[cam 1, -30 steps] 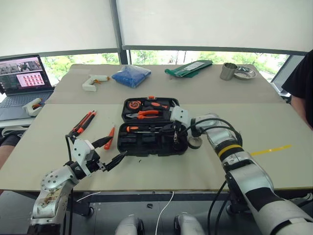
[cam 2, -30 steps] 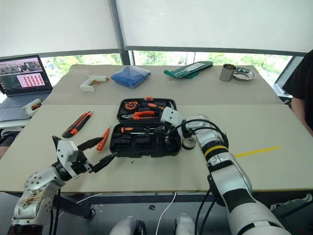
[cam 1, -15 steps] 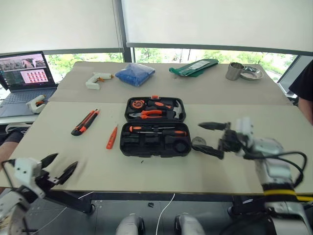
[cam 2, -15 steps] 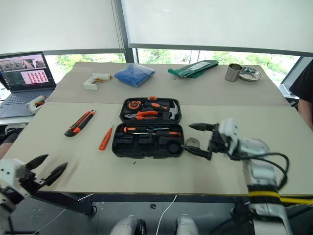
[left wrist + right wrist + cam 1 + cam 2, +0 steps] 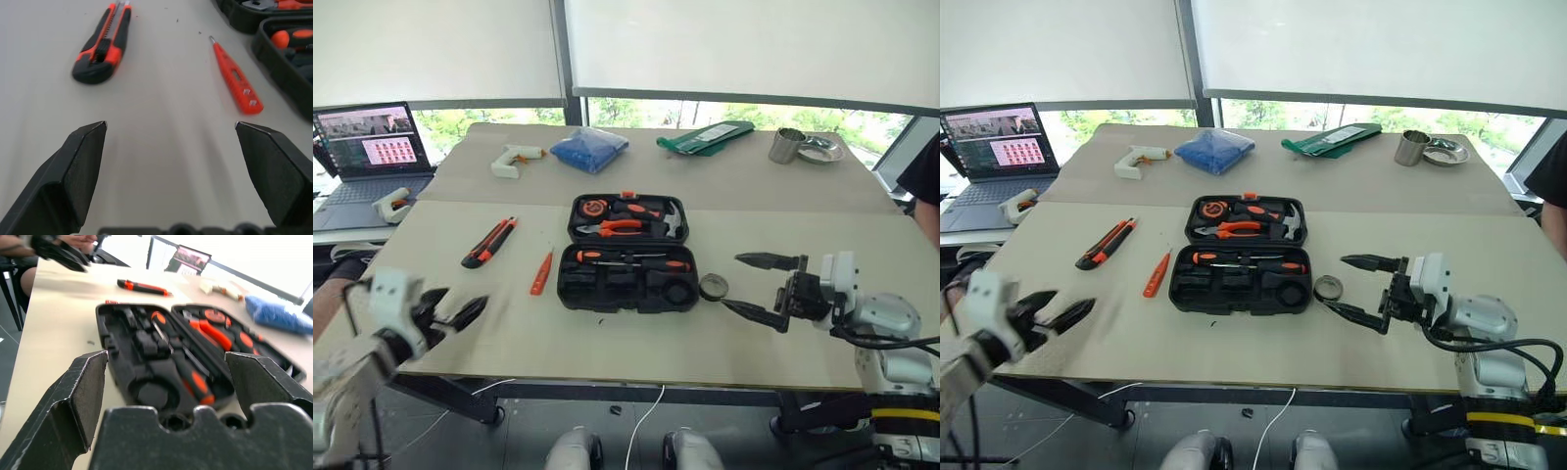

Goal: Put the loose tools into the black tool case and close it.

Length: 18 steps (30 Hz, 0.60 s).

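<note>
The black tool case (image 5: 570, 286) lies open at mid-table, with two slim screwdrivers (image 5: 631, 260) and other tools in its slots. To its left on the table lie the orange-and-black utility knife (image 5: 489, 242) and the small orange screwdriver (image 5: 541, 273). The grey tape roll (image 5: 713, 287) sits against the case's right side. My right gripper (image 5: 733, 281) is open just right of the roll, pointing at the case (image 5: 117, 328), and holds nothing. My left gripper (image 5: 465, 299) is open and empty near the front left edge, short of the knife (image 5: 102, 44) and the screwdriver (image 5: 235, 78).
At the back stand a laptop (image 5: 372, 147), a white glue gun (image 5: 514, 160), a blue bag (image 5: 590, 149), a green pouch (image 5: 710, 135), a metal cup (image 5: 785, 145) and a dish (image 5: 822, 149). Another glue gun (image 5: 391, 204) lies at the left. A person (image 5: 925, 186) is at the right edge.
My right gripper has opened and drawn back from over the case to its right side. My left arm has swung out to the left, near the table's front edge.
</note>
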Each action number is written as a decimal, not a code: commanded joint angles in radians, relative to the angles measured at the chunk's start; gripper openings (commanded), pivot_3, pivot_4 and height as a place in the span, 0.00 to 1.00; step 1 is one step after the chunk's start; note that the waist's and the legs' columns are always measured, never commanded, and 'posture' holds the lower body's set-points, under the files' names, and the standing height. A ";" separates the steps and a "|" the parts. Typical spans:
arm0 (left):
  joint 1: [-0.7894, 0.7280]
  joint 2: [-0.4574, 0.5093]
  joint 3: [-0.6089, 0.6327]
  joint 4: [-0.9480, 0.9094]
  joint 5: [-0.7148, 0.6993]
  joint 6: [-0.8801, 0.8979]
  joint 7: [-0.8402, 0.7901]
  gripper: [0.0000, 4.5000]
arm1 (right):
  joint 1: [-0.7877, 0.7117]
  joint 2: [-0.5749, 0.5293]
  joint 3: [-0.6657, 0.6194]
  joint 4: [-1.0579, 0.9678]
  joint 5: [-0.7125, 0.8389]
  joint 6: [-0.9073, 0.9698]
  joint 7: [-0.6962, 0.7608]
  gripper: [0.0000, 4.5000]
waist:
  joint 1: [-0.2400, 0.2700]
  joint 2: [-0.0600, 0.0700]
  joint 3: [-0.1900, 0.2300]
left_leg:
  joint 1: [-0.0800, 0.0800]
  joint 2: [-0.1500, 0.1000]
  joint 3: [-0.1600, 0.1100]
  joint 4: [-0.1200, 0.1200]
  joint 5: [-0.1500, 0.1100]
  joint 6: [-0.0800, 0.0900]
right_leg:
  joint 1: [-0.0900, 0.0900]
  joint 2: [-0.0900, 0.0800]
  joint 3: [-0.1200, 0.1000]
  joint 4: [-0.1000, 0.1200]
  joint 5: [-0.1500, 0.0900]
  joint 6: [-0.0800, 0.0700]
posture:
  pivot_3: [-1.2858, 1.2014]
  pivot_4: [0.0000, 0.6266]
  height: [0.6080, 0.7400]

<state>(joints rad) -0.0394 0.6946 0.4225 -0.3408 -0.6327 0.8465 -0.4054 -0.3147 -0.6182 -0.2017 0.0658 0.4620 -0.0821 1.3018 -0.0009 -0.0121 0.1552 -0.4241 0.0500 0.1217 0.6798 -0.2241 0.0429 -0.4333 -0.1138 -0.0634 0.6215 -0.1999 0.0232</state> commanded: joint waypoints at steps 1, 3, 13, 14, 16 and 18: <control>-0.099 -0.060 -0.097 -0.056 0.022 0.139 0.148 1.00 | -0.051 -0.006 0.005 -0.030 0.027 0.001 -0.016 0.99 | -0.002 0.000 0.000 | 0.000 0.000 0.000 0.000 0.001 0.002 | 0.000 0.001 0.001 0.000 0.001 -0.003 | 0.52 0.24 0.99; -0.129 -0.088 -0.123 -0.059 0.035 0.167 0.182 1.00 | -0.060 -0.005 0.009 -0.032 0.028 0.007 -0.020 0.99 | -0.004 -0.002 0.001 | 0.000 -0.001 0.000 -0.001 0.001 0.002 | 0.000 0.002 0.001 0.001 0.002 -0.005 | 0.52 0.24 0.99; -0.262 -0.230 -0.283 0.071 0.174 0.148 0.269 1.00 | -0.062 -0.025 0.016 -0.112 0.064 0.070 -0.053 0.99 | 0.006 -0.005 0.003 | 0.000 -0.001 -0.001 0.000 0.002 0.001 | 0.000 0.003 0.001 0.001 0.002 -0.006 | 0.52 0.24 0.99; -0.273 -0.238 -0.294 0.089 0.191 0.139 0.274 1.00 | -0.061 -0.027 0.016 -0.123 0.067 0.080 -0.057 0.99 | 0.008 -0.005 0.003 | 0.000 -0.001 -0.001 0.000 0.002 0.001 | 0.000 0.003 0.001 0.001 0.002 -0.006 | 0.52 0.24 0.99; -0.298 -0.256 -0.309 0.129 0.224 0.114 0.285 1.00 | -0.059 -0.029 0.016 -0.140 0.071 0.094 -0.064 0.99 | 0.012 -0.005 0.003 | 0.000 -0.001 -0.001 0.000 0.002 0.001 | 0.000 0.003 0.001 0.002 0.002 -0.006 | 0.52 0.24 0.99; -0.319 -0.285 -0.297 0.164 0.240 0.101 0.302 1.00 | -0.053 -0.030 0.015 -0.154 0.073 0.102 -0.069 0.99 | 0.014 -0.005 0.003 | 0.001 -0.001 -0.001 0.000 0.002 0.001 | 0.001 0.003 0.001 0.002 0.002 -0.006 | 0.52 0.24 0.99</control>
<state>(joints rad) -0.3389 0.4241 0.1222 -0.2021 -0.4166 0.9712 -0.1208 -0.3666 -0.6357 -0.1705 -0.0452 0.4993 0.0112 1.2454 0.0134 -0.0170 0.1581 -0.4235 0.0487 0.1206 0.6801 -0.2223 0.0436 -0.4327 -0.1112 -0.0626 0.6232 -0.1977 0.0177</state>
